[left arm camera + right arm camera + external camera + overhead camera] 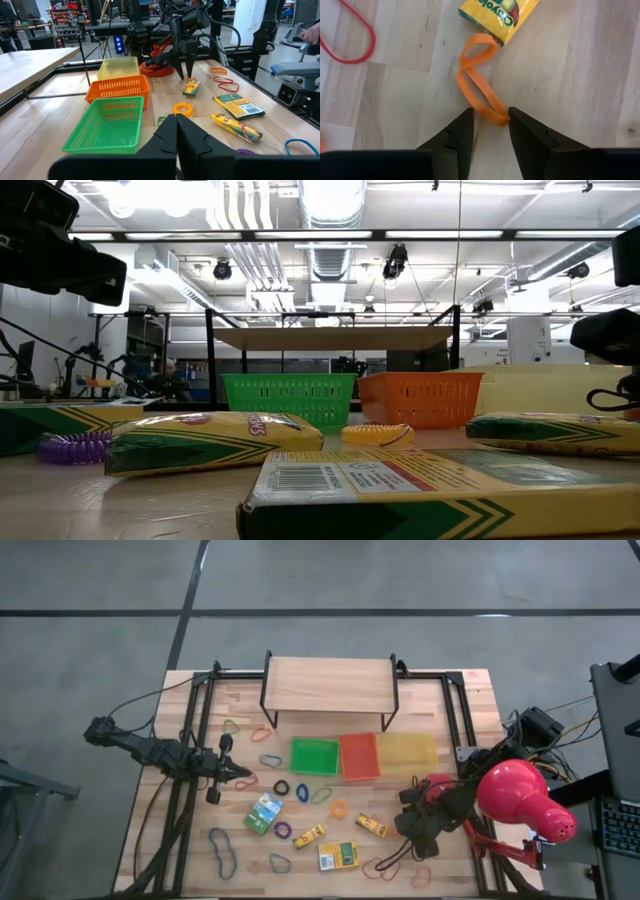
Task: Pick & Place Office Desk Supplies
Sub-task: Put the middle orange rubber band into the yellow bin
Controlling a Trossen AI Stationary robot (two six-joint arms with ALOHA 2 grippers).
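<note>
My right gripper (491, 122) points down at the table's near right, its fingers open on either side of the near end of an orange rubber band (477, 80). The band lies flat in a figure of eight, its far end at a yellow crayon box (497, 15). The left wrist view shows the same gripper (186, 75) standing just beyond that box (191, 88). My left gripper (245, 776) hovers shut and level at the table's left, holding nothing. More boxes (263, 812) (338, 855) and rubber bands (222, 850) lie scattered on the near half. My right gripper comes from above, slanting down, with the band's near loop end (495, 116) between its fingertips. That end lies against the inner side of one fingertip (515, 120); whether the other finger touches it, I cannot tell. The band lies flat on the table.
Green (313, 756), orange (359, 756) and yellow (406, 752) trays stand in a row at mid-table, before a wooden shelf (328, 685). A red desk lamp (515, 790) looms over the right arm. A red band (350, 40) lies beside the gripper.
</note>
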